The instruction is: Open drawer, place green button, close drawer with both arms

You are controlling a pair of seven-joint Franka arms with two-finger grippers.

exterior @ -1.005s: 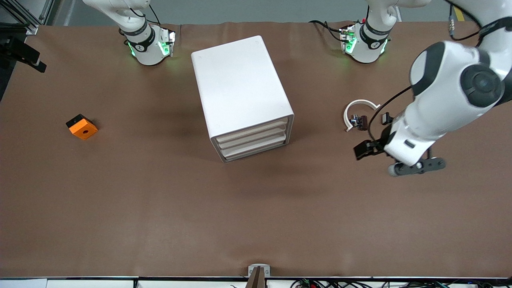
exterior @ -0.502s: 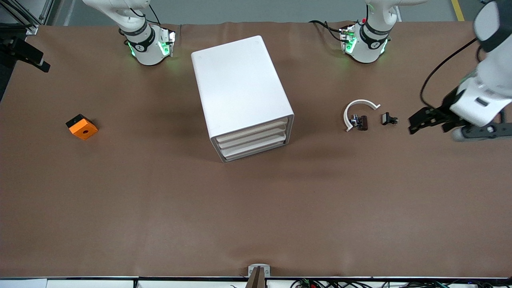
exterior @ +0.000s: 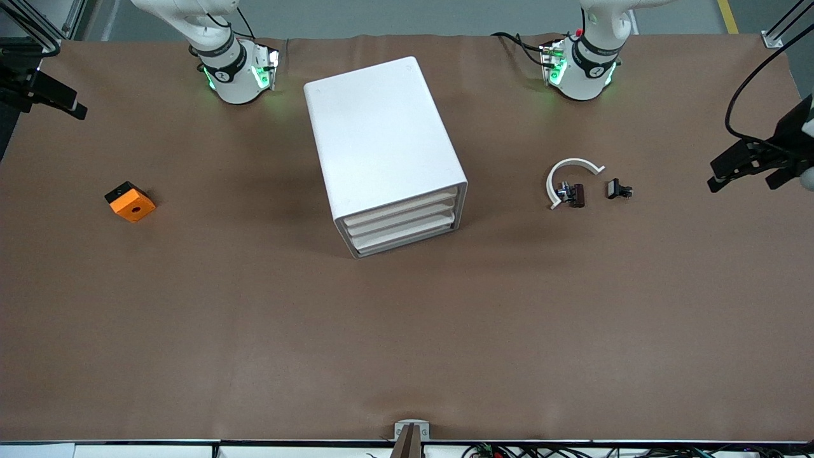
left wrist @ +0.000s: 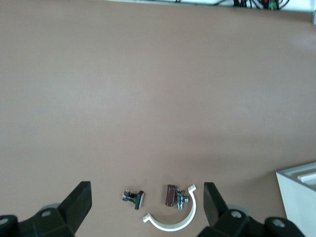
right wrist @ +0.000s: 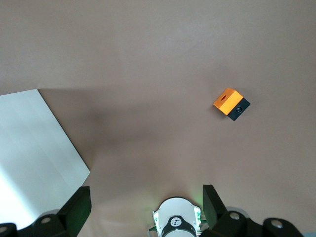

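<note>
The white cabinet [exterior: 385, 149] stands mid-table with all three tray drawers pushed in; the drawer [exterior: 407, 239] is the lowest one. The button is out of view. My left gripper [exterior: 741, 183] hangs open and empty over the left arm's end of the table. In its wrist view the left gripper [left wrist: 147, 195] looks down on two small black parts and a white arc. My right gripper [right wrist: 147, 197] is open and empty, high over the right arm's base [right wrist: 176, 218], with a corner of the cabinet [right wrist: 34, 148] showing.
An orange square block [exterior: 130, 201] with a hole lies toward the right arm's end of the table. A white arc [exterior: 568, 174] and two small black parts [exterior: 575, 194] [exterior: 618, 189] lie beside the cabinet toward the left arm's end.
My left arm has swung away from over the small parts, out toward the left arm's end of the table. Its gripper stays open. Nothing on the table has moved.
</note>
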